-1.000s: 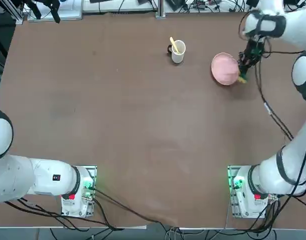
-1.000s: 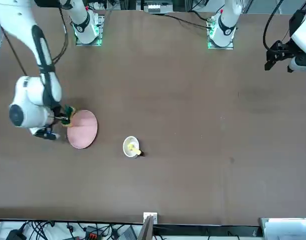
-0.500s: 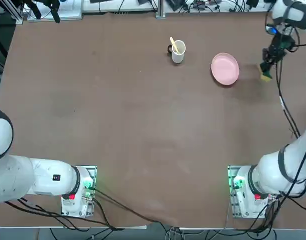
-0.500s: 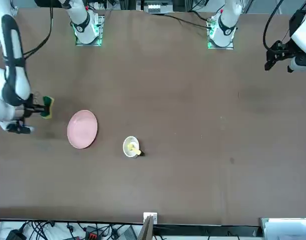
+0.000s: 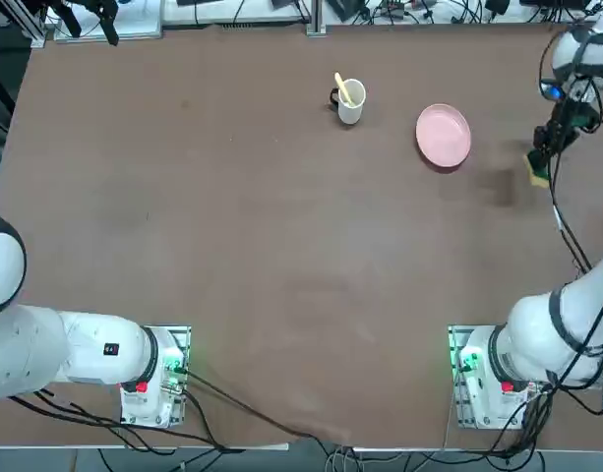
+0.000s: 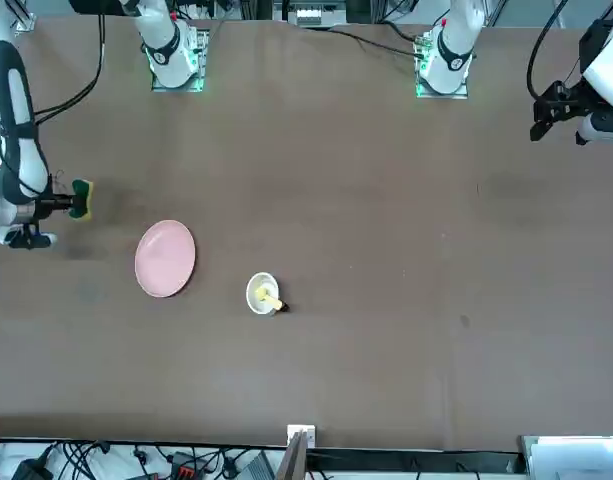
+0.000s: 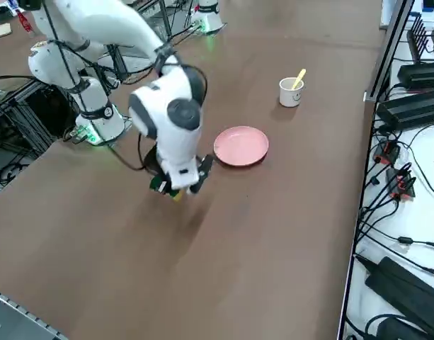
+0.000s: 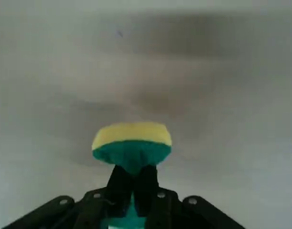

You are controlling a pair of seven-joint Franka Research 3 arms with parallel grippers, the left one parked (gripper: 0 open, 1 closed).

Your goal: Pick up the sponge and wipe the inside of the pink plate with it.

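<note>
Right gripper (image 8: 133,176) pinching sponge (image 8: 132,145), right of plate (image 5: 444,136).
Mug (image 5: 350,101) left of plate; nothing between, looks like.

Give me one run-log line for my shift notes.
right gripper: shut on sponge | sponge: off pink plate | mug: upright

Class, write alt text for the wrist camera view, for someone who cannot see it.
The right gripper pinches a sponge, its green side nearer the fingers and yellow side beyond, above a blurred tabletop.
</note>
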